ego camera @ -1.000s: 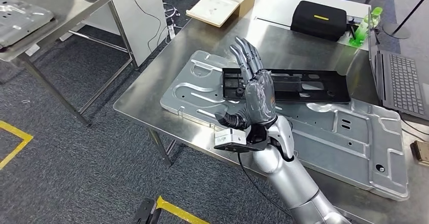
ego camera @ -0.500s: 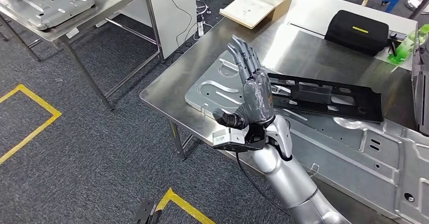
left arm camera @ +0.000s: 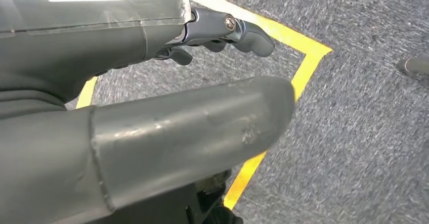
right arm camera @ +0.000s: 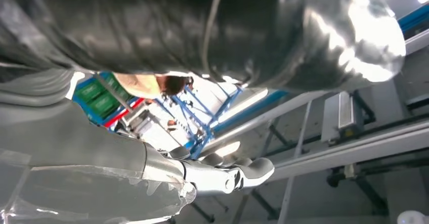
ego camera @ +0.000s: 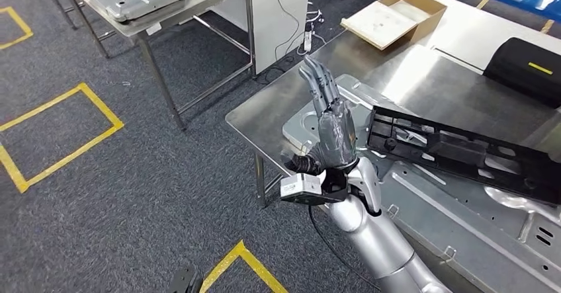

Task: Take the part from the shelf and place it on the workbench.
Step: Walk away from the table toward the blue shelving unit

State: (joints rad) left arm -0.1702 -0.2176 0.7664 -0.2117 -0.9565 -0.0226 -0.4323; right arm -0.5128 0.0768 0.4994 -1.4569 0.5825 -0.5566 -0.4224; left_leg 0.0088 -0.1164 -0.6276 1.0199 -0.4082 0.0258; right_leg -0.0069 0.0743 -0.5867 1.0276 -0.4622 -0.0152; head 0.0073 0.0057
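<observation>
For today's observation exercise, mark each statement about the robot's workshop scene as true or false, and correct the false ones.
1. The right hand is raised with its fingers extended and holds nothing. True.
2. A black part lies on the steel workbench. True.
3. The open cardboard box sits on the floor. False: it rests on a tabletop beyond the workbench.
4. Yellow tape lines mark the carpeted floor. True.
5. The left hand grips the black part. False: it holds nothing and hangs above the carpet.
</observation>
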